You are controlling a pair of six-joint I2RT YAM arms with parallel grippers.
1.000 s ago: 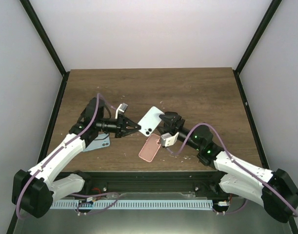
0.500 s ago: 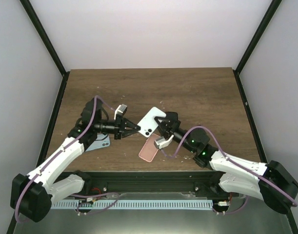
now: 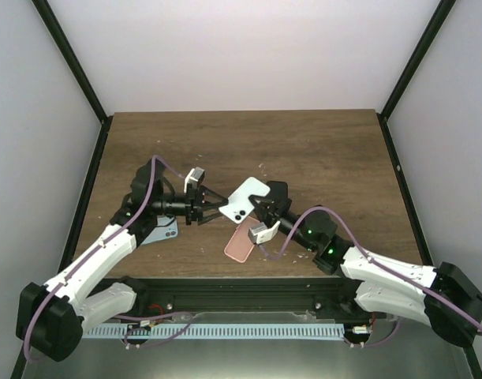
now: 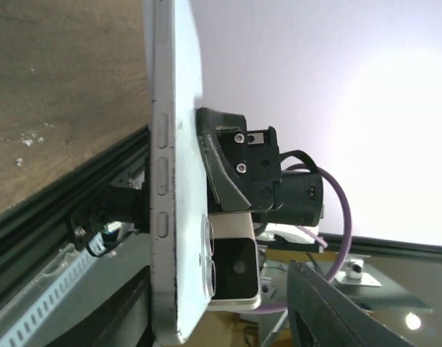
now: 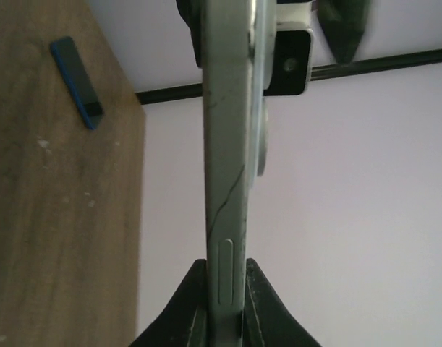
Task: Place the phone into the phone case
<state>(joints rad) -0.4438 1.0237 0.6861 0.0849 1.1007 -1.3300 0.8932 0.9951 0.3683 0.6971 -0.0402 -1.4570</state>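
Note:
The white phone hangs tilted in the air over the table's front middle. My right gripper is shut on its right end; in the right wrist view both dark fingers pinch the edge-on phone. My left gripper is open at the phone's camera end, its jaws spread on either side of the phone, with a clear gap to the right finger. The pink phone case lies flat on the table just below the phone.
A pale blue phone lies on the table under my left arm, seen as a blue slab in the right wrist view. The table's front edge rail runs close below the pink case.
My right gripper has shut on the phone's right end. My left gripper, shut on the phone a second ago, has opened and let go.

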